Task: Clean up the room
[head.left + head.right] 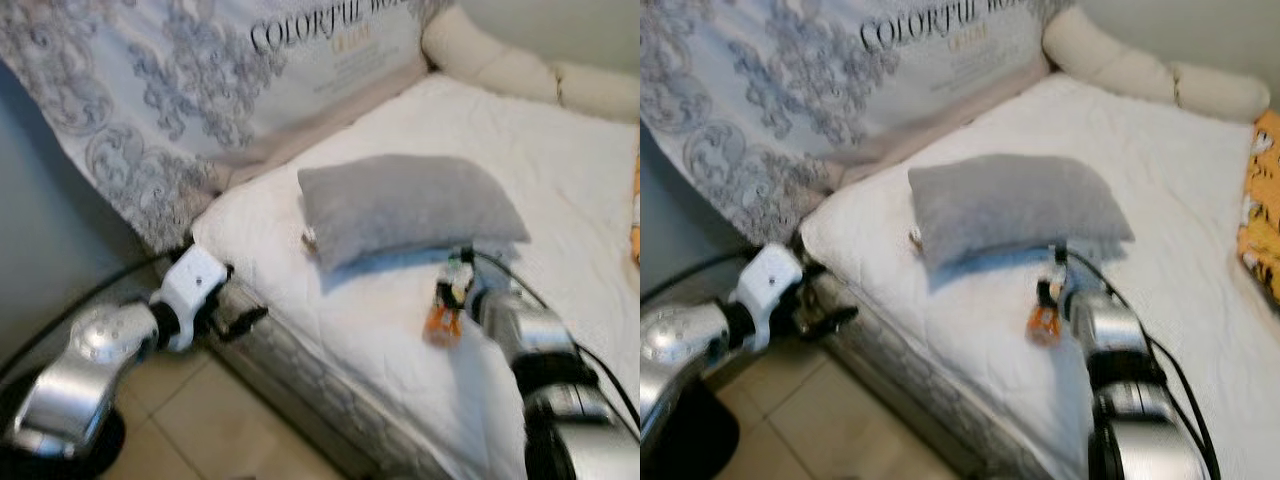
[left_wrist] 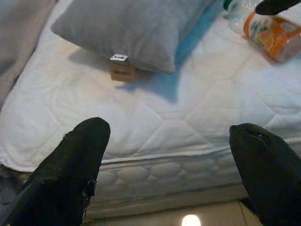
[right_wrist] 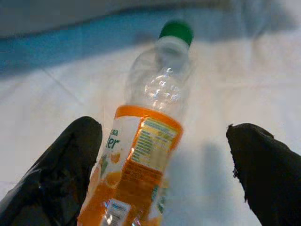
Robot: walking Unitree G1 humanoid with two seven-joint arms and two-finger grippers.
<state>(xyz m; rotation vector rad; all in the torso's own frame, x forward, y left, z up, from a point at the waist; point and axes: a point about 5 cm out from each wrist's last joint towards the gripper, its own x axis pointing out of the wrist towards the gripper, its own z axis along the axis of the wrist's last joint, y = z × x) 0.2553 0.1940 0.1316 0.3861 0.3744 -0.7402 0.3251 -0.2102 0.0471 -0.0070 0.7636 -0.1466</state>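
Plastic bottle (image 3: pixel 150 136), green cap, orange label, apparently empty: lying on the white mattress (image 1: pixel 400 330) just beside a grey pillow (image 1: pixel 405 205). Right gripper (image 3: pixel 162 169) is hovering over it, fingers spread wide, straddling it. Left gripper (image 2: pixel 171 155) is hanging wide open beside the mattress edge. Patterned bedding (image 1: pixel 190 90) is lying behind.

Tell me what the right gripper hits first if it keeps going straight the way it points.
Most likely the plastic bottle lying on the white mattress: it sits between the open fingers of the right gripper, cap pointing away. Beyond it lies the grey pillow; depth is uncertain.
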